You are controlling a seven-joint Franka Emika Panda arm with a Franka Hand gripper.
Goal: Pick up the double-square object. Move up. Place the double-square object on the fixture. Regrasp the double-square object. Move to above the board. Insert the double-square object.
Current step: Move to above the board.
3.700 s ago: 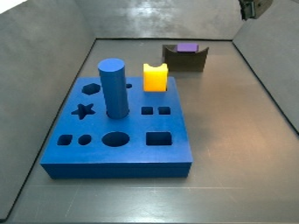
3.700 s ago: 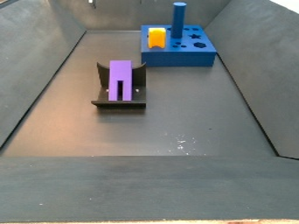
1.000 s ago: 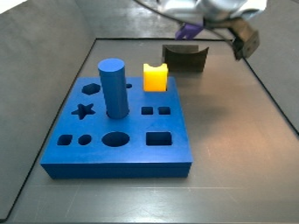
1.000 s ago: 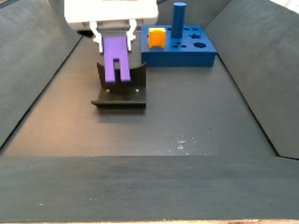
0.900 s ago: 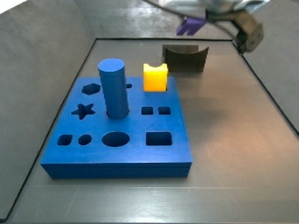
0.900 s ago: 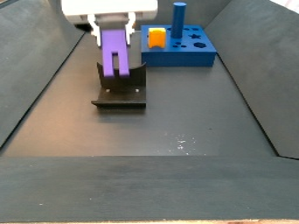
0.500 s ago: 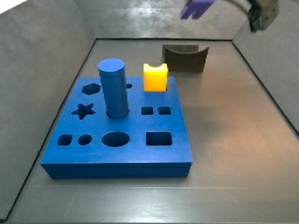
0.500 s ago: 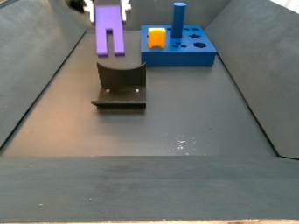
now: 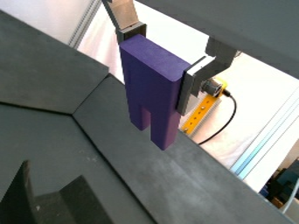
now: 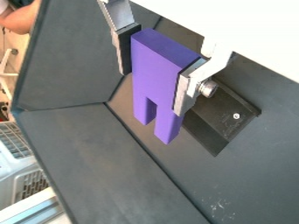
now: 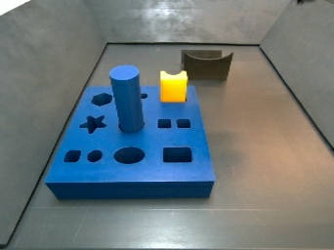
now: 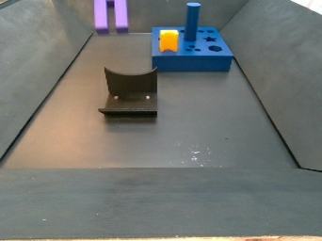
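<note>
My gripper [image 9: 159,63] is shut on the purple double-square object [image 9: 149,96], its silver fingers [image 9: 126,22] clamping the solid end while the notched end points away. Both wrist views show this grasp [image 10: 158,83]. In a side view only the object's forked lower end [image 12: 111,16] shows at the top edge, high above the fixture [image 12: 130,92]; the gripper itself is out of frame there. The dark fixture [image 11: 206,64] stands empty. The blue board [image 11: 131,146] lies on the floor, also seen in a side view [image 12: 195,58].
A tall blue cylinder [image 11: 125,98] and a glowing yellow block [image 11: 174,86] stand in the board. Sloped grey walls [image 12: 51,75] ring the floor. The fixture's dark base [image 10: 228,122] shows below the held piece.
The gripper closed on the purple object in the fixture and lifted it straight up. The fixture is now empty and the gripper has left the side views' frames.
</note>
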